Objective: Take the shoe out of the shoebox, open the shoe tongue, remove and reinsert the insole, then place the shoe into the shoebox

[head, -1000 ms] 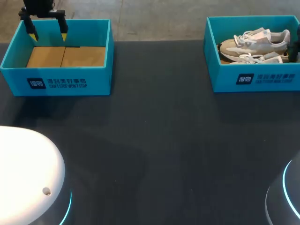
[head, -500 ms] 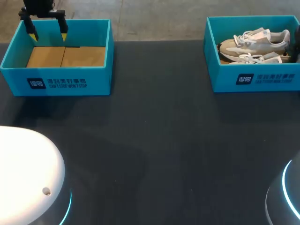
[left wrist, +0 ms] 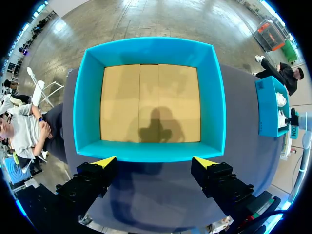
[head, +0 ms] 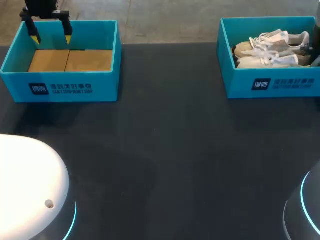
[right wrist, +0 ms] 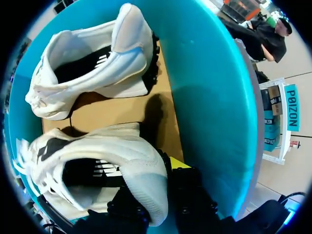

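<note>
The right gripper [right wrist: 158, 192] has its jaws pinching the heel of the nearer white sneaker [right wrist: 97, 151], inside the right shoebox [right wrist: 209, 97] beside its mate. Lift straight up, gripping firmly, to clear the wall. The left gripper [left wrist: 155, 161] hovers, jaws open, by the empty shoebox [left wrist: 146, 152].

We find print on the front wall of the left shoebox [head: 107, 82]: a dark square emblem [head: 38, 89] with two lines of dark lettering [head: 71, 89] just beside it. The right shoebox [head: 235, 82] carries a matching emblem [head: 260, 84] and matching lettering [head: 295, 83] on its own front wall. From the right wrist we also see white insole marks [right wrist: 100, 62] inside the far shoe [right wrist: 122, 53] and striped marks [right wrist: 105, 170] inside the near shoe [right wrist: 122, 146]; neither can be read.
</note>
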Motion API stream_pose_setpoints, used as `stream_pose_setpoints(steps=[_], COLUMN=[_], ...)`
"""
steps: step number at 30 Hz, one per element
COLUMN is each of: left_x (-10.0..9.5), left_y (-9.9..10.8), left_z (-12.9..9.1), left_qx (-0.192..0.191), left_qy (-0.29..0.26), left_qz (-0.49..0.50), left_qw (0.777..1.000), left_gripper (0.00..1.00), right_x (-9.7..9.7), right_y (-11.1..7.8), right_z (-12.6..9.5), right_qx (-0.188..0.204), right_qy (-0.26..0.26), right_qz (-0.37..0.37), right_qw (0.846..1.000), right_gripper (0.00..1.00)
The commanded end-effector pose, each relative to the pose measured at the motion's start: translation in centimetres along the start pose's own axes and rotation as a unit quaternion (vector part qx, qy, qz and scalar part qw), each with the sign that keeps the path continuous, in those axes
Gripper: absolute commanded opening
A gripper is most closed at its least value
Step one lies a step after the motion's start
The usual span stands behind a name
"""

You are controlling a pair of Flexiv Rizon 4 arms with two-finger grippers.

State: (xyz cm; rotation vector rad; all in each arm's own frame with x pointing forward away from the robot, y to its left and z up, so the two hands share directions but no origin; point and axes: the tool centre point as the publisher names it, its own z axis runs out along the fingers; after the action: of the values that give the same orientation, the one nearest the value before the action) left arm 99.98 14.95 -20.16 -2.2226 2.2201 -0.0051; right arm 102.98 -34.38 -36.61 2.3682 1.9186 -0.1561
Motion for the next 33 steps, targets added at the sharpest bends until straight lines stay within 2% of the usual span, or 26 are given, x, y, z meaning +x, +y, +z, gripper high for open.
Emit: stream_pose_setpoints(steps=[1, 15, 26, 33], left_x=[0.0, 0.0, 0.0, 0.0], left_y=[0.0, 0.0, 0.0, 0.0], left_z=[-0.1, -0.1, -0.1, -0.1], left_qx=[0.000, 0.000, 0.000, 0.000], left_qy=[-0.001, -0.001, -0.001, -0.001], left_qz=[0.000, 0.000, 0.000, 0.000], left_qw=[1.000, 1.000, 1.000, 1.000], left_gripper=[1.00, 1.00, 1.00, 1.00], right_x=[0.0, -1.6, -1.6, -1.5], right_y=[-0.8, -1.0, -1.6, -1.7], right_z=[-2.6, -9.2, -15.1, -17.5], right_qx=[-0.008, -0.034, -0.037, -0.038], right_qy=[-0.008, -0.023, -0.032, -0.034], right_qz=[0.001, 0.018, 0.005, 0.007], right_qw=[1.000, 0.999, 0.999, 0.999], right_gripper=[0.00, 0.00, 0.00, 0.00])
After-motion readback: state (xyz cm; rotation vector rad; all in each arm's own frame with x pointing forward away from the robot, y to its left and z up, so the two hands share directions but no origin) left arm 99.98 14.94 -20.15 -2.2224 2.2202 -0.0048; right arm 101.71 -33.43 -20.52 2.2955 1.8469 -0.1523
